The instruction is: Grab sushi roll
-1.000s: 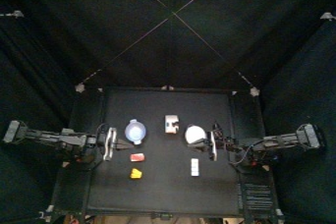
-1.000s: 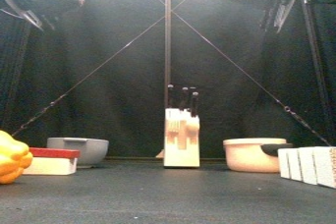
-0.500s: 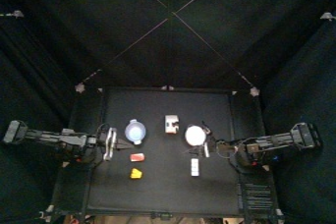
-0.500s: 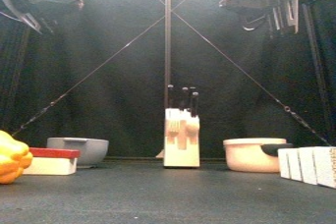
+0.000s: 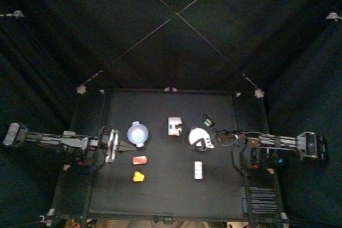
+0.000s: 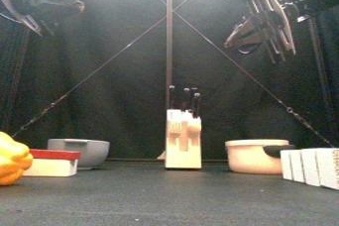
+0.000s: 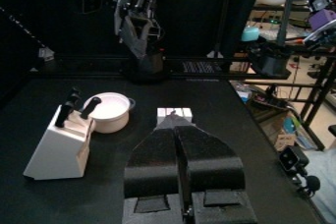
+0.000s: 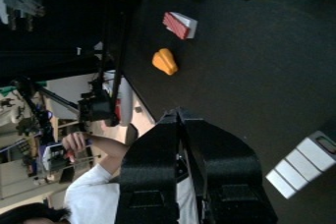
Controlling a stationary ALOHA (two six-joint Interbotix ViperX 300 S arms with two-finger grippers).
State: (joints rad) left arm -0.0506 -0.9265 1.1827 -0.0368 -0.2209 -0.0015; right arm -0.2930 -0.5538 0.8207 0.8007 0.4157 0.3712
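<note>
Hovering high over the desk's [image 5: 120, 102] right side with its gripper [image 5: 211, 138] pinched narrow and empty, the right arm must spread it and descend onto the sushi roll [image 5: 198, 170] lying near the front edge.

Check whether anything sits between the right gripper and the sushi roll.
Nothing visible does. From above, the right gripper hangs over the white bowl, and the sushi roll lies nearer the front edge, with bare table between them.
</note>
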